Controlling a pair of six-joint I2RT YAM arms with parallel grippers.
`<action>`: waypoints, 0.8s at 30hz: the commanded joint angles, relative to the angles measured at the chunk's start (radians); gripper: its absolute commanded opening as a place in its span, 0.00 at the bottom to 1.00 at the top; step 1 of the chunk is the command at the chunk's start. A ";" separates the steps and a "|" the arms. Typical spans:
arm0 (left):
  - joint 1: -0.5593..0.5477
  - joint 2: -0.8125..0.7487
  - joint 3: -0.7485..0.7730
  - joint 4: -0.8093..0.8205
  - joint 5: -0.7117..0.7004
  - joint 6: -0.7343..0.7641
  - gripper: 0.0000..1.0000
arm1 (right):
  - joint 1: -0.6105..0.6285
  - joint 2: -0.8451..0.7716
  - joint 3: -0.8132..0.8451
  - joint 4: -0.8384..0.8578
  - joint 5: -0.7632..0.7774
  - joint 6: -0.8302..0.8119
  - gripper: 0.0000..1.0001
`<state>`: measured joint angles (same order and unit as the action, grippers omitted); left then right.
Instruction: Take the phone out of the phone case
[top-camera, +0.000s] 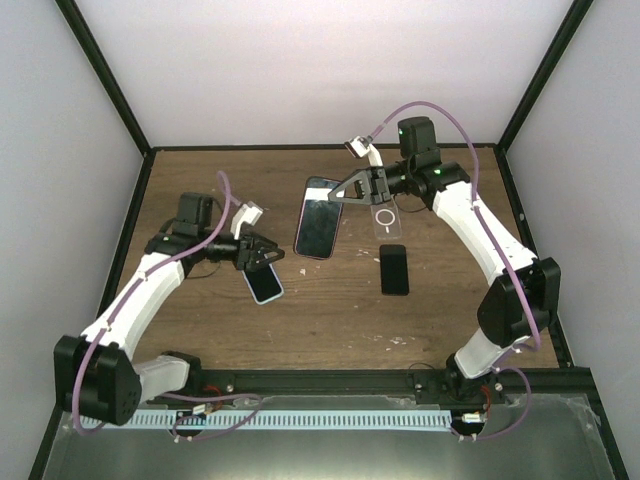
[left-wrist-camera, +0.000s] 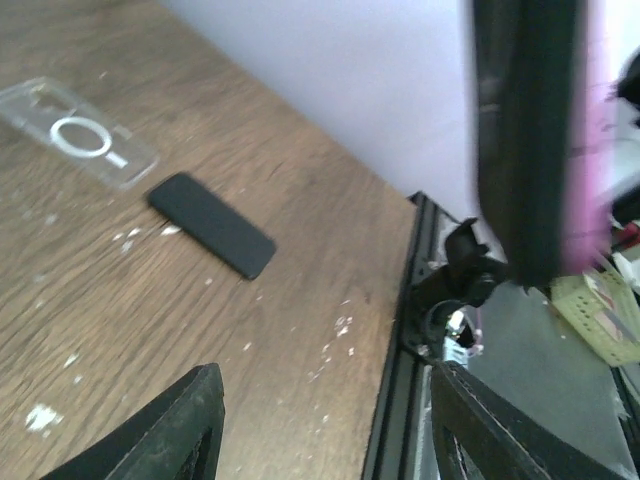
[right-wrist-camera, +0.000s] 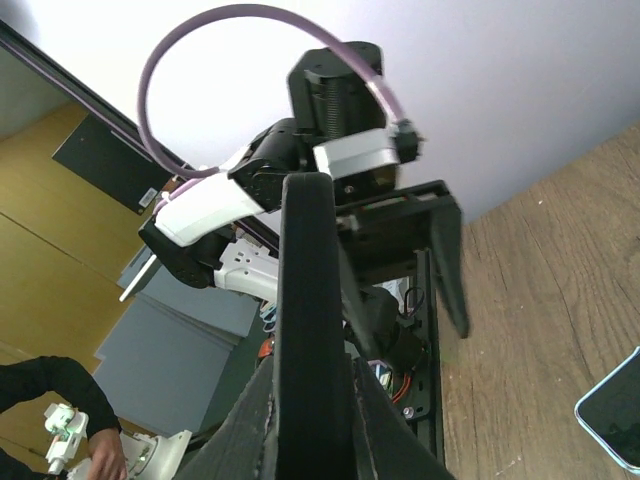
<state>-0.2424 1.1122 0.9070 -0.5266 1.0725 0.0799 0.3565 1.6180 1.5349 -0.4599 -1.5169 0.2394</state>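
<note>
Dark phone clamped edge-on in right fingers, left fingers spread, empty, clear ringed case on scuffed wood table

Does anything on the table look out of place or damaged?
Only minor things: white flecks scattered over the wooden table, like scuffs or crumbs. The right gripper pinches a dark phone by its edge, tilted off the surface. Nothing looks broken.

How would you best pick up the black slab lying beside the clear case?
Probably by its two long edges, near mid-length, coming straight down from above. The black slab lies flat on the table, apart from the clear case, so only its thin sides are free.
</note>
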 joint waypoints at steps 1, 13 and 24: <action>-0.021 -0.053 0.024 0.062 0.114 -0.040 0.58 | 0.000 -0.017 0.028 0.027 -0.174 0.015 0.01; -0.077 -0.056 0.048 0.183 0.109 -0.203 0.58 | 0.004 -0.007 0.022 0.033 -0.143 0.012 0.01; -0.084 0.005 0.069 0.207 0.071 -0.236 0.52 | 0.014 -0.017 0.022 0.033 -0.151 0.012 0.01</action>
<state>-0.3214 1.1049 0.9508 -0.3473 1.1469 -0.1356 0.3634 1.6184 1.5349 -0.4438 -1.5162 0.2443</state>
